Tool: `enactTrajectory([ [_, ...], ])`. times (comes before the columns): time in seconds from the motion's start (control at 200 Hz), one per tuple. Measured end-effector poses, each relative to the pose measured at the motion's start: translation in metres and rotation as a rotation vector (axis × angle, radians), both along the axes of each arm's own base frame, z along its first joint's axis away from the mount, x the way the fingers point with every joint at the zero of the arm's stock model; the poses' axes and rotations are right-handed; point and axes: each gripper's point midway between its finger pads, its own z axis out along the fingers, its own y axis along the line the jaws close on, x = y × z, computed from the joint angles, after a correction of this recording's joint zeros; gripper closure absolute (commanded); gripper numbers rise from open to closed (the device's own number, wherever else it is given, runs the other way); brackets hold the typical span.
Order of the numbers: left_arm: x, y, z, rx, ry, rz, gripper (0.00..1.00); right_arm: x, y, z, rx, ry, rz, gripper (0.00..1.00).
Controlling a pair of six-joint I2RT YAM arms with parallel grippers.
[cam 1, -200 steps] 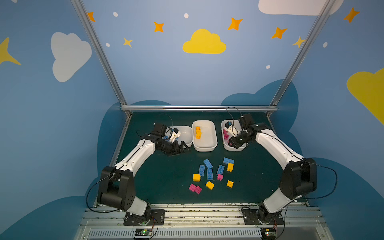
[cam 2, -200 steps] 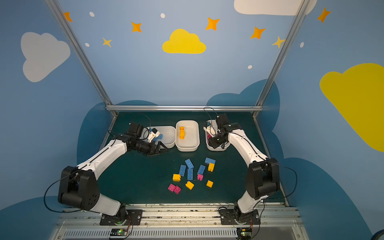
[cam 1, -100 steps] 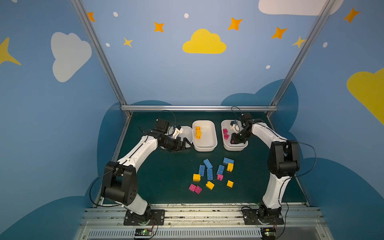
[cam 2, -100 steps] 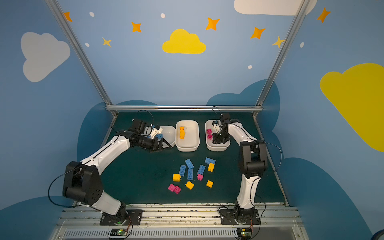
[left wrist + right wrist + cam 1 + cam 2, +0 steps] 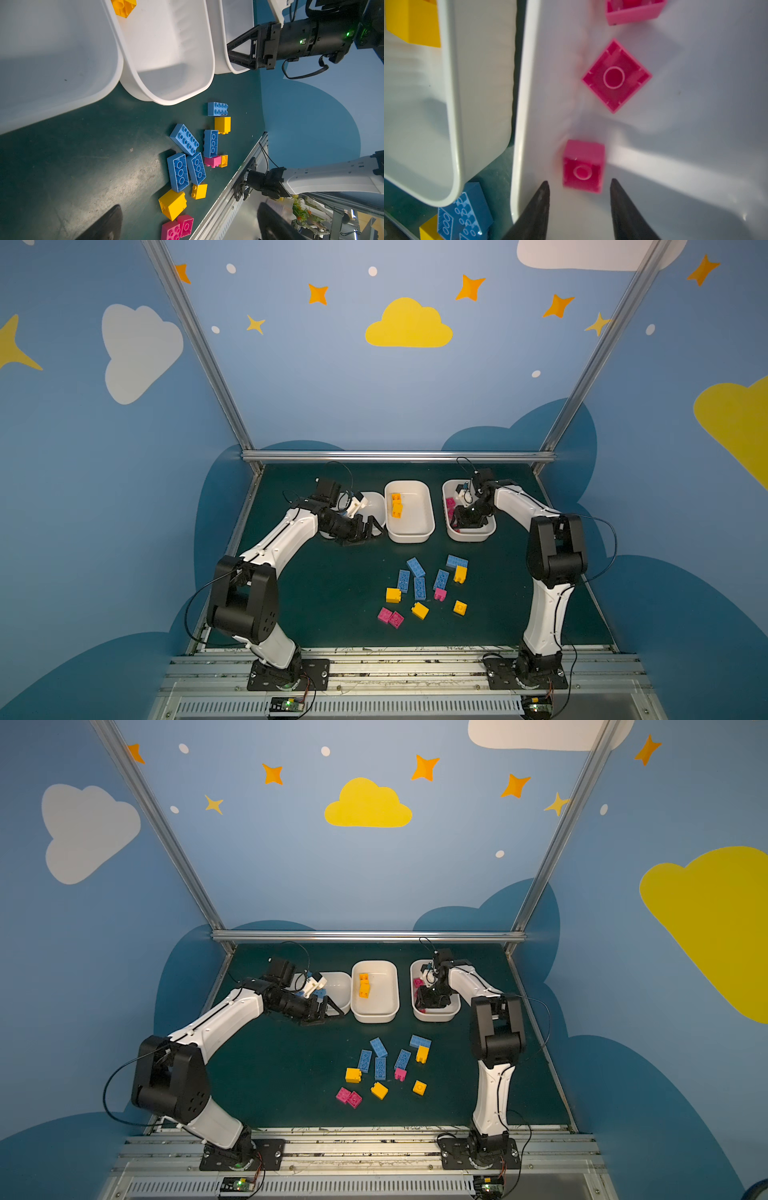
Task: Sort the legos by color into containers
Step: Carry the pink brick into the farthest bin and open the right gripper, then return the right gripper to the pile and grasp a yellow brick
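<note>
Right claw released: jaws parted low inside the right tray. A pink brick lies on the tray floor between the tips and touches neither. Left claw is spread wide and empty at the front of the left tray.

Bricks look light, rigid and smooth-walled, so probably slippery. Pinch across flat opposite sides; take long blue ones across the narrow width.

Counts:
- three trays
- right tray: three pink, per right wrist view
- middle tray: two yellow bricks, it seems
- left tray: some blue, arm hides the count
- counter: five blue bricks, four yellow, three pink
</note>
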Motion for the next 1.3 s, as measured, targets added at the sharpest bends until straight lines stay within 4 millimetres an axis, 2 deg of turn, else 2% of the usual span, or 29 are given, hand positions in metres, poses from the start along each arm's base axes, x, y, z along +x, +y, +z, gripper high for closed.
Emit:
enactTrajectory([
  [0.14, 0.002, 0.0, 0.003, -0.001, -0.011, -0.003, 0.01, -0.004, 0.001, 0.015, 0.016, -0.032, 0.01, 0.46],
  [0.31, -0.002, 0.001, 0.001, 0.011, -0.003, -0.011, 0.0, -0.021, 0.004, 0.066, 0.057, -0.131, 0.044, 0.45],
  [0.425, -0.005, 0.003, -0.001, 0.024, 0.004, -0.018, 0.0, -0.046, 0.022, 0.103, 0.102, -0.214, 0.129, 0.43],
  [0.531, -0.006, 0.006, -0.003, 0.035, 0.01, -0.019, 0.0, -0.082, 0.053, 0.118, 0.128, -0.264, 0.274, 0.42],
  [0.636, -0.007, 0.01, -0.001, 0.04, 0.004, -0.014, 0.0, -0.126, 0.086, 0.113, 0.148, -0.293, 0.452, 0.39],
  [0.766, -0.006, 0.017, 0.003, 0.04, -0.008, -0.001, 0.0, -0.187, 0.123, 0.095, 0.189, -0.341, 0.716, 0.35],
  [0.896, -0.007, 0.022, 0.006, 0.036, -0.016, 0.016, 0.0, -0.225, 0.149, 0.079, 0.215, -0.388, 0.913, 0.35],
  [1.066, -0.013, 0.03, 0.005, 0.036, -0.011, 0.035, 0.0, -0.243, 0.183, 0.066, 0.187, -0.427, 1.074, 0.35],
  [1.171, -0.016, 0.033, 0.003, 0.037, -0.004, 0.044, 0.0, -0.241, 0.201, 0.051, 0.151, -0.426, 1.133, 0.37],
  [1.296, -0.018, 0.037, 0.003, 0.037, -0.004, 0.054, 0.0, -0.237, 0.212, 0.03, 0.096, -0.412, 1.183, 0.38],
])
